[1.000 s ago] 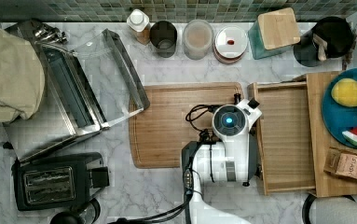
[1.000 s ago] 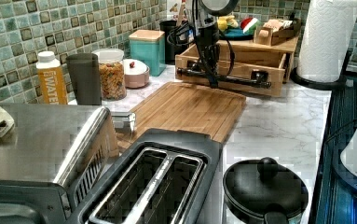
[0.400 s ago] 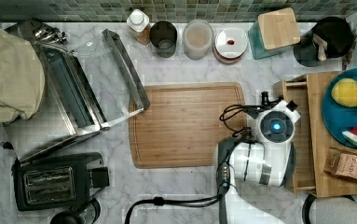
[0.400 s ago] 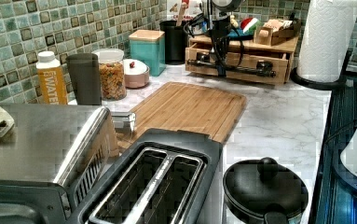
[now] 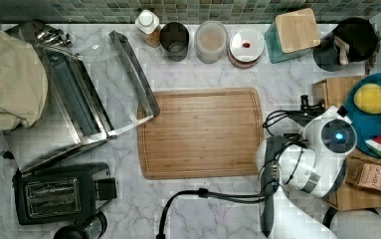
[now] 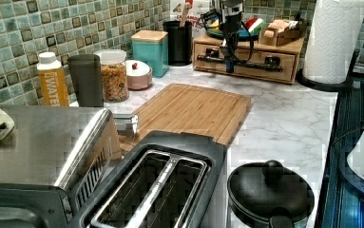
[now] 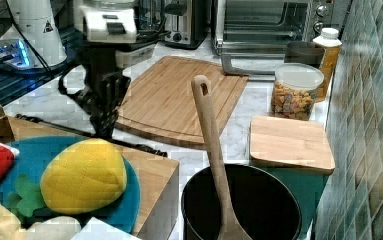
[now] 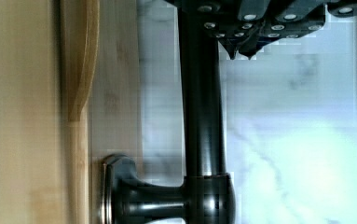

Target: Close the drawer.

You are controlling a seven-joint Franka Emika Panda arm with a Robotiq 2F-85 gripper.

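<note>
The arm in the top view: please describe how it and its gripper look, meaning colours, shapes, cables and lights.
The arm is white and rounded, with dark grey bands at its joints. A round cap on top carries a glowing blue light. Black cables loop beside it, and a thicker black cable trails over the marble counter. The gripper is black and slender.

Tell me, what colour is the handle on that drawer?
Black. The handle is a thin dark bar across the light-wood drawer front, clearest in the left view.

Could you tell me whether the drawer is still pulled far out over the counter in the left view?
No, the drawer front sits flush in its wooden box, with the pincer at its black handle.
</note>
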